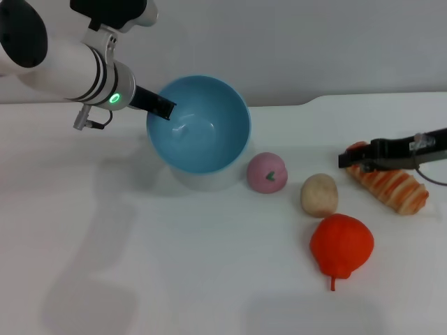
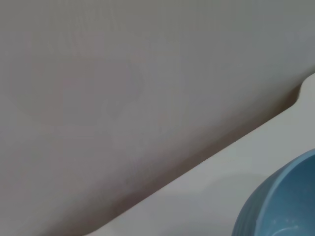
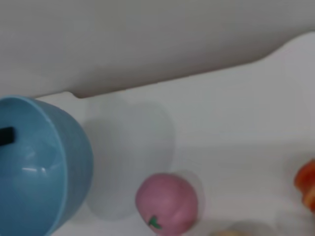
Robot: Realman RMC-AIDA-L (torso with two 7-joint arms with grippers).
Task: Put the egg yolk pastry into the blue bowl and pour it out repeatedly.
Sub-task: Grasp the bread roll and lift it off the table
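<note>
The blue bowl [image 1: 202, 132] hangs tilted above the table, its mouth turned toward me and its inside empty. My left gripper [image 1: 162, 106] is shut on its left rim, one dark finger [image 3: 6, 136] reaching inside. The bowl also shows in the left wrist view [image 2: 280, 206] and the right wrist view [image 3: 39, 162]. The egg yolk pastry [image 1: 319, 195] lies on the white table right of the bowl, untouched. My right gripper [image 1: 351, 158] hovers at the far right over the end of the orange bread, a short way right of the pastry.
A pink ball [image 1: 266, 172] with a green mark sits between bowl and pastry. A long ridged orange bread [image 1: 394, 188] lies under the right arm. A red-orange pepper-like fruit [image 1: 341, 244] rests in front of the pastry. The table's back edge [image 1: 335, 98] meets a grey wall.
</note>
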